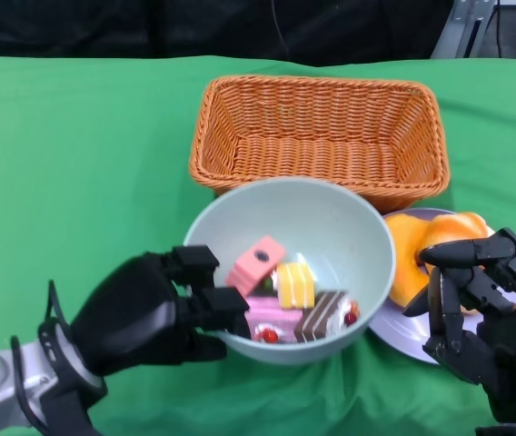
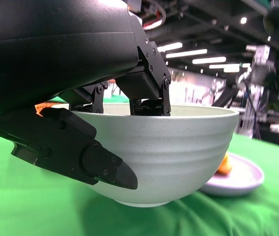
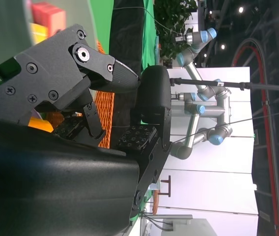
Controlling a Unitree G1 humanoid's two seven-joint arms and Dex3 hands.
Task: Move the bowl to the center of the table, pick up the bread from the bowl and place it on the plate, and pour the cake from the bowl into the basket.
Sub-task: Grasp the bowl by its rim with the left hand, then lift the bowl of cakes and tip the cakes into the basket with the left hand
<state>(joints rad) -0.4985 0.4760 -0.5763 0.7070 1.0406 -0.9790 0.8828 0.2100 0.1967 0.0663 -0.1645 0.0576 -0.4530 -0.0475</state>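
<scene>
- One green cloth covers the tabletop (image 1: 76, 154), soft and creased where it bunches under the dishes near the front edge.
- Wicker basket (image 1: 320, 136): rectangular, orange-brown, tightly woven, with sloping walls; it sits at the back of the group, its front wall just behind the bowl's far rim.
- Bowl (image 1: 331, 227): round, pale grey-green, smooth and matte with faint ridges on its outer wall in the left wrist view; it is held up off the cloth in front of the basket and overlaps the plate's edge on the robot's right.
- Left hand (image 1: 163, 309): black, hard-shelled, clamped on the bowl's near rim, with fingers (image 2: 147, 105) hooked over the lip inside and the thumb pressed against the outer wall.
- Right hand (image 1: 476, 300): black, fingers apart and loosely curled, holding nothing; it hovers over the near side of the plate, partly hiding it.
- Plate (image 1: 394, 331): shallow, pale lilac, glossy; it lies beside the bowl on the robot's right, touching or nearly touching it.
- Bread (image 1: 421, 250): rounded, orange-yellow, smooth-skinned; it rests on the plate, between the bowl's wall and the right hand.
- Cake pieces (image 1: 285, 295): small blocky slices in pink, yellow and dark brown with white stripes, lying clustered in the bottom of the bowl toward its near side.
</scene>
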